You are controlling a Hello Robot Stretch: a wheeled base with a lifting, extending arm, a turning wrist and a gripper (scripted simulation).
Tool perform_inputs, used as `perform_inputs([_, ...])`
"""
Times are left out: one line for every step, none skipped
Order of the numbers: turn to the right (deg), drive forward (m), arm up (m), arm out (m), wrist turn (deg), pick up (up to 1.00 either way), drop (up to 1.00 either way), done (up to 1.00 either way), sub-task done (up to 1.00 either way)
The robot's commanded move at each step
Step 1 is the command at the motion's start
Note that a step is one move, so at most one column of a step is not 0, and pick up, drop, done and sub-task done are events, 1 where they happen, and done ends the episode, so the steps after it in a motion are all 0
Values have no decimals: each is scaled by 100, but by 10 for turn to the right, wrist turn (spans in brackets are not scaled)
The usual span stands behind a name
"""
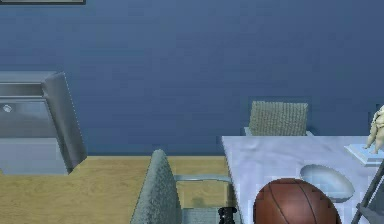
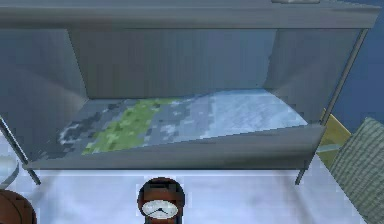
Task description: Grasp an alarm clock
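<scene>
The alarm clock (image 2: 160, 203) is standing face-up on the pale table (image 2: 250, 195) at six o'clock in the arm side view, with a shelf unit (image 2: 190, 125) rising at twelve. The base is probably sitting alongside so the arm's side is facing the clock. Whether the fingers are gripping anything, I cannot tell.

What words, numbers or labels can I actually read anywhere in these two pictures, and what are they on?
No text here can be read.
Alarm clock on the pale table: its white dial carries dark marks, too small to read as numbers.
Basketball: dark seams, no lettering that I can make out.
Small statue: no plaque or writing to tell.
</scene>
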Motion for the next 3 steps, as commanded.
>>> perform_inputs([0, 0, 50, 0, 0, 0, 0, 0, 0])
perform_inputs([0, 0, 36, 0, 0, 0, 0, 0, 0])
perform_inputs([0, 0, 0, 4, 0, 0, 0, 0, 0])
